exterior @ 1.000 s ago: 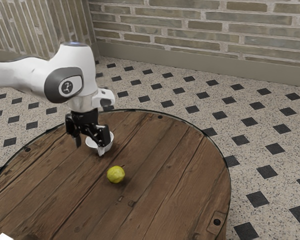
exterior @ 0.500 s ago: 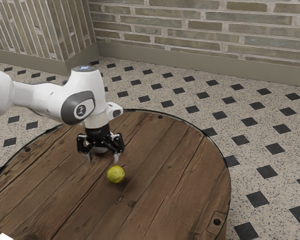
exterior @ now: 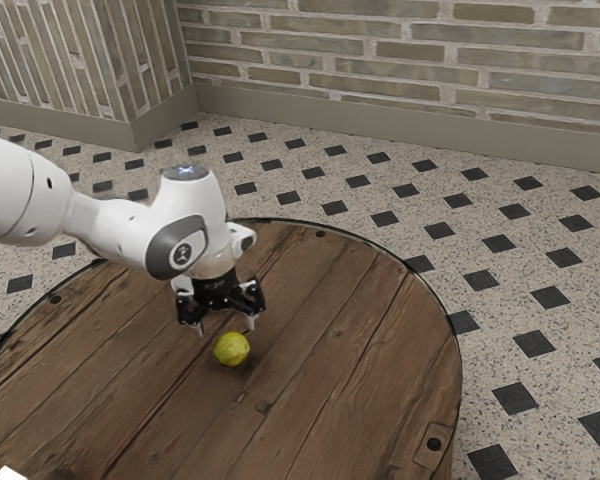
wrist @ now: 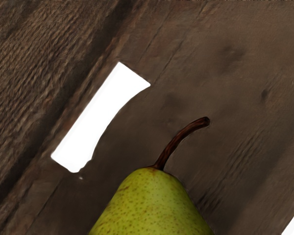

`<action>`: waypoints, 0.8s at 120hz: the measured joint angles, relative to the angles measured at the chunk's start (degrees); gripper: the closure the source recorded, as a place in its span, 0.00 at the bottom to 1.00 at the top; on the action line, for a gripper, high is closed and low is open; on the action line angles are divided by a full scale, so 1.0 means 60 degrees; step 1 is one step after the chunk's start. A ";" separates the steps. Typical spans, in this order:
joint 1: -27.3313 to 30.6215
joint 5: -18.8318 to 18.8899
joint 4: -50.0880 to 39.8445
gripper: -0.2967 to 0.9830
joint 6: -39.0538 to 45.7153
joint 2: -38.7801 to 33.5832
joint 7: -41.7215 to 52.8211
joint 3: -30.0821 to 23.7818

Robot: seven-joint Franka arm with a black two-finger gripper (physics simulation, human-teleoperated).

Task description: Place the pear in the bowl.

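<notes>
Exterior view | fingers [exterior: 251, 323] released, spread apart, near the pear [exterior: 232, 349] | pear resting on desk [exterior: 340, 350] | bowl [exterior: 179, 285] mostly hidden

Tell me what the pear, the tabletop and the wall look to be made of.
Pear: real fruit or a lifelike copy; softly matte, speckled green skin with a brown, woody-looking stem.
Tabletop: apparently wood, worn and matte, by its grain and plank seams.
Wall: probably brick or stone, matte, by its long blocks and paler joints.
</notes>
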 joint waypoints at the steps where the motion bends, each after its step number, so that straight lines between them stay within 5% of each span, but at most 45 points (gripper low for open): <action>1: 0.0000 0.0000 -0.0006 0.23 0.0026 0.0010 -0.0022 -0.0003; 65: -0.0014 0.0016 -0.0310 0.23 0.0719 0.0570 -0.0951 -0.0177; 96: 0.0015 0.0042 -0.0305 0.40 0.0802 0.0579 -0.1159 -0.0170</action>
